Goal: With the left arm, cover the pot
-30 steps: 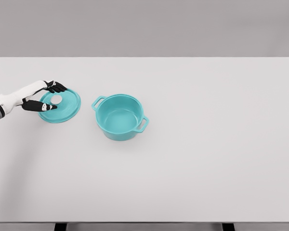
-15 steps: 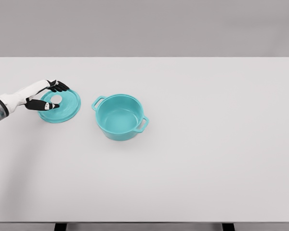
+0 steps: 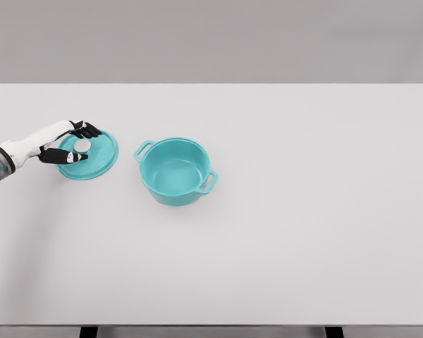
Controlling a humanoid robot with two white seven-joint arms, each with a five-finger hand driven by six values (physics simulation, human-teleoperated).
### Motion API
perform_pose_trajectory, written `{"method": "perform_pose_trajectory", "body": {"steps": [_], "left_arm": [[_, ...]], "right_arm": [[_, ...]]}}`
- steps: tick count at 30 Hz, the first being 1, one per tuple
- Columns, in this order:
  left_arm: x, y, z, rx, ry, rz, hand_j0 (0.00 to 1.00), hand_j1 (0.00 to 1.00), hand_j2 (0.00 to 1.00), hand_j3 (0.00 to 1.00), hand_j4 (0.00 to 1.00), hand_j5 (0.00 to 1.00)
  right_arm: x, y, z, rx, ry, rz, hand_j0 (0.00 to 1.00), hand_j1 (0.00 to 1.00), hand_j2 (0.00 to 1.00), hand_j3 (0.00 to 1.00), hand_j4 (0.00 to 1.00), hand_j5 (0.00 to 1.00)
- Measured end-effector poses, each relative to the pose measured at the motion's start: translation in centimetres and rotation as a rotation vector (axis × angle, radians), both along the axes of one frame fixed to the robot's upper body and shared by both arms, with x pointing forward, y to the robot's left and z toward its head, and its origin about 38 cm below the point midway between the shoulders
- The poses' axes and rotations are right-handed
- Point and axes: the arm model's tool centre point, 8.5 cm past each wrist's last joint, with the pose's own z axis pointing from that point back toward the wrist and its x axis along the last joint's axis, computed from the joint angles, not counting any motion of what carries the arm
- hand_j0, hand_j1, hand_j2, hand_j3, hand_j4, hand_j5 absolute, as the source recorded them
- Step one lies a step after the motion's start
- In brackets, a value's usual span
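A teal pot (image 3: 175,171) with two side handles stands uncovered on the white table (image 3: 303,211), left of the middle. Its teal lid (image 3: 92,155) lies flat on the table to the pot's left, with a pale round knob (image 3: 82,146) in the centre. My left hand (image 3: 76,144) reaches in from the left edge and hovers over the lid's left part. The black fingers (image 3: 87,129) and thumb are spread on either side of the knob, not closed on it. The right arm does not show.
Dark table legs (image 3: 89,332) peek out at the bottom edge. A plain grey wall stands behind the table's far edge.
The left hand has crept slightly down and right over the lid, staying spread around the knob. Lid and pot have not moved.
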Motion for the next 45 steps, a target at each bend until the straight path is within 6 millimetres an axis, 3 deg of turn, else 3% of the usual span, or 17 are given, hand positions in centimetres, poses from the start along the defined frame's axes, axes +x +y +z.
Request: {"method": "perform_pose_trajectory", "body": {"steps": [13,20,28,45], "left_arm": [[0.0,0.2,-0.2,-0.018,0.003,0.012,0.63,0.63,0.63,0.63,0.63,0.63],[0.0,0.4,-0.1,-0.004,0.002,0.015,0.53,0.53,0.53,0.53,0.53,0.53],[0.0,0.5,0.0,0.014,0.001,0.015,0.52,0.52,0.52,0.52,0.52,0.52],[0.3,-0.9,2.7,0.019,-0.072,-0.031,0.49,0.49,0.49,0.49,0.49,0.49]], "right_arm": [[0.0,0.0,0.0,0.0,0.0,0.0,1.0,1.0,1.0,1.0,1.0,1.0],[0.0,0.0,0.0,0.0,0.0,0.0,1.0,1.0,1.0,1.0,1.0,1.0],[0.0,0.0,0.0,0.0,0.0,0.0,1.0,1.0,1.0,1.0,1.0,1.0],[0.0,0.0,0.0,0.0,0.0,0.0,1.0,1.0,1.0,1.0,1.0,1.0]]}}
